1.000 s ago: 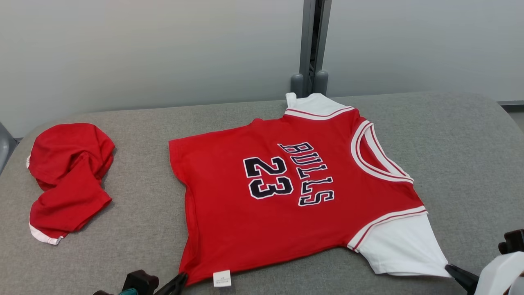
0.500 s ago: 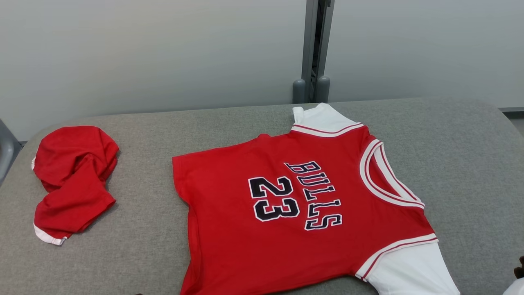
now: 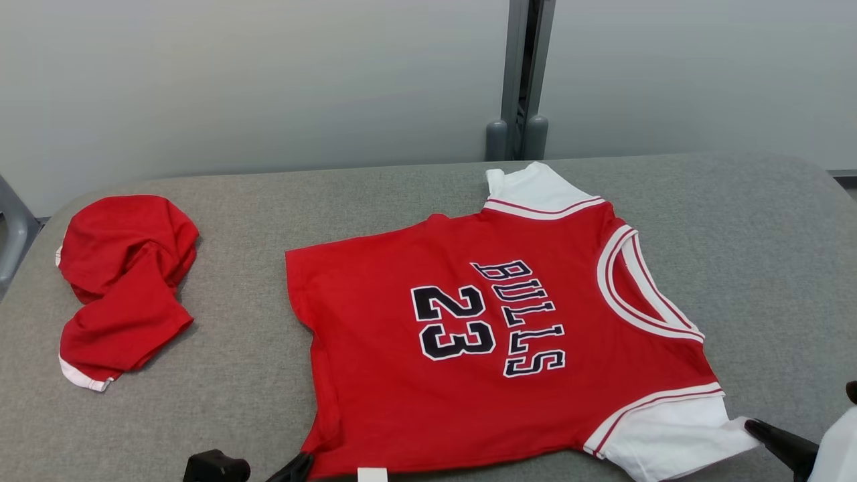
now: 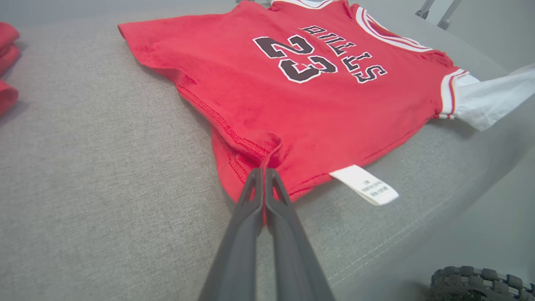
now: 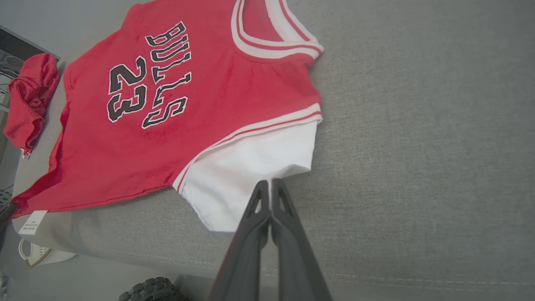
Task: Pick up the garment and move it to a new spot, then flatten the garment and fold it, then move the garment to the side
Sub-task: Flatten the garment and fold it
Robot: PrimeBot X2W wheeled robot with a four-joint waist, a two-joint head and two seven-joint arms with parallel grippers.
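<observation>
Container first: a white basket (image 5: 35, 256) sat below the table edge in the right wrist view, just a rim and slotted wall visible, so contents couldn't be told.

Jersey (image 3: 469, 348) lay flat, print up, on the grey table (image 3: 234, 221), middle-to-right and close to the near edge. Long axis ran left-right across the head view. The collar (image 3: 643, 294) pointed to the robot's right and the hem (image 3: 301, 314) to its left (so "BULLS 23" read sideways). The whole thing was skewed a bit, with the collar end farther from the robot than the hem end. One white sleeve (image 3: 529, 187) pointed to the far side and the other sleeve (image 3: 669, 435) to the near edge. A white tag (image 4: 363, 186) stuck out from the near side seam, by the hem corner, lying on the table.

Left gripper (image 4: 264, 172) had its fingers pressed together, pinching the near hem corner, with red cloth bunched at the tips. Right gripper (image 5: 271, 182) was also pressed together, tips on the edge of the near sleeve, nipping it.

A second red garment (image 3: 120, 288) lay crumpled at the far left of the table, well apart from the jersey.
</observation>
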